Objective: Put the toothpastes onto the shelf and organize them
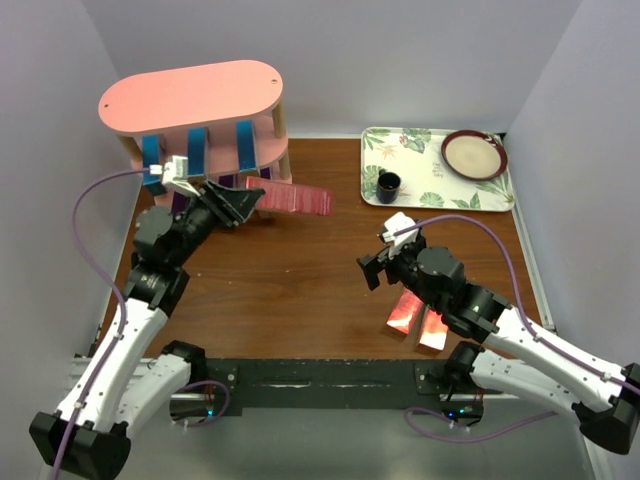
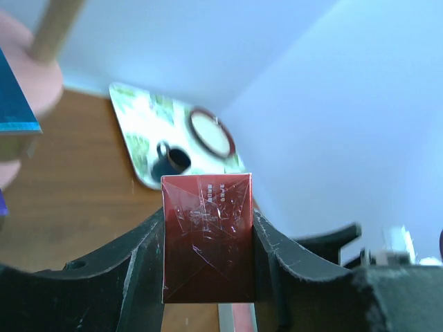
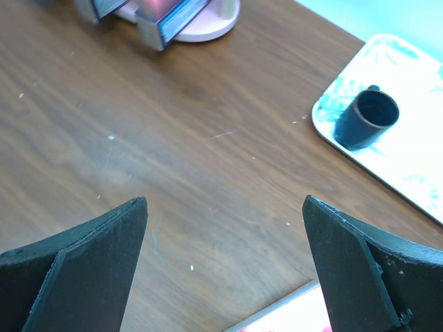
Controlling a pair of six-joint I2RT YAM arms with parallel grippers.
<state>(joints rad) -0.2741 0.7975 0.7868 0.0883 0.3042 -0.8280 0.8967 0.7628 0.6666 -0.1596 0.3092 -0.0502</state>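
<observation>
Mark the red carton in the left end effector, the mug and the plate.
red carton [image 2: 206,235]: left wrist view, end face.
mug [image 1: 389,185]: top external view, dark opening.
plate [image 1: 474,154]: top external view, pale centre.

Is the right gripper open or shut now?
Open. The right gripper grips nothing: in its wrist view the fingers stand wide apart, with the table showing between them.

Tiny illegible white print on end of red carton [image 2: 206,238].
</observation>
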